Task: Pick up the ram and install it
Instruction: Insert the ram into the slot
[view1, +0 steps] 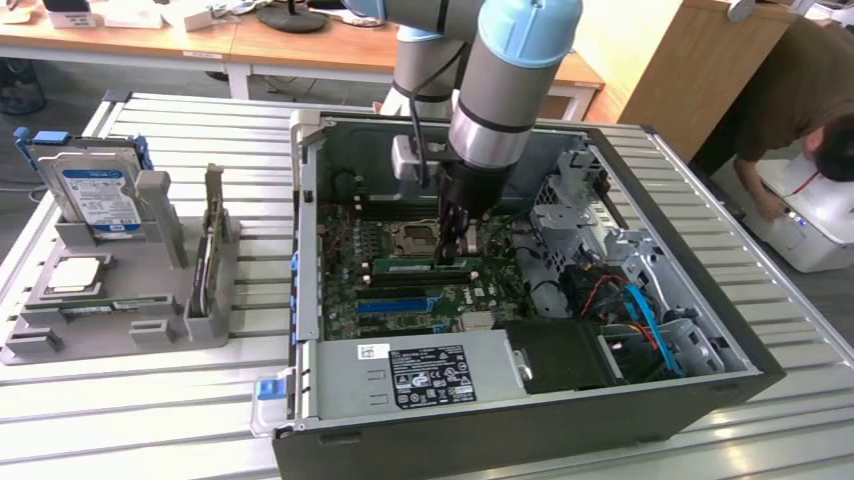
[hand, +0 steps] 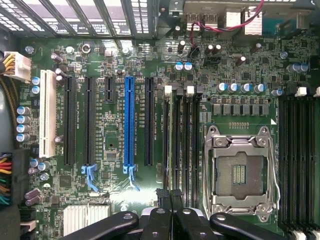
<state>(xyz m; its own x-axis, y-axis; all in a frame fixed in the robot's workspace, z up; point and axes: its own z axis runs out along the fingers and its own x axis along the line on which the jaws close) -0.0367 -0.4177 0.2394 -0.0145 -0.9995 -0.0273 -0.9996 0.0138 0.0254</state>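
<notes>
The ram (view1: 414, 266), a long green stick, stands on edge in a memory slot of the motherboard inside the open computer case (view1: 534, 440). My gripper (view1: 454, 252) reaches straight down from the arm onto the stick's end nearest the exterior view's right. In the wrist view the ram (hand: 171, 145) shows edge-on as a thin line running along the slot beside the processor socket (hand: 242, 172). My gripper (hand: 170, 196) is shut, and its black fingers (hand: 161, 220) straddle that line at its near end.
A grey tray (view1: 80, 340) at the exterior view's left holds a silver hard drive (view1: 100, 195) and a square processor (view1: 76, 272). Cables and drive cages (view1: 627, 300) crowd the case's right side. A person (view1: 801, 110) bends over at far right.
</notes>
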